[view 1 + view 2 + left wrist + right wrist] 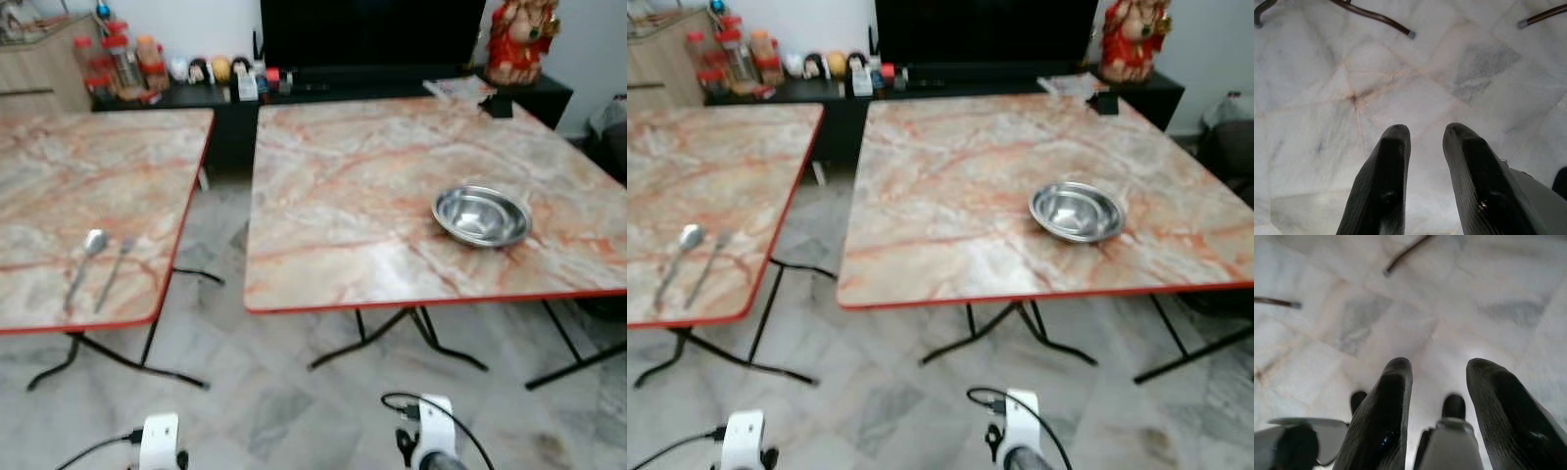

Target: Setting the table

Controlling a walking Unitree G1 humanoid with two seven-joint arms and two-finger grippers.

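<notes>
Two tables with marbled tops and red edges stand side by side on a pale marble floor, with a gap between them. On the left table a spoon and a fork lie next to each other near the table's near right corner, handles pointing toward the near edge, the spoon to the left of the fork; they sit close together, and I cannot tell whether they touch. On the right table a shiny steel bowl sits upright toward the near right part of the top, well apart from the cutlery. At that table's far right corner lies a small dark thing, too blurred to name.

Beyond the tables a low black cabinet runs along the wall. It carries a large dark screen, a row of jars with red lids at its left end, a few small figures beside them, and a red statue at the right end.

Both arms hang well above the floor. The left gripper points down at the floor tiles, its two black fingers slightly spread with nothing between them. The right gripper also points at the floor, its fingers spread wider and holding nothing. Thin black table legs cross the floor ahead of the fingers.
</notes>
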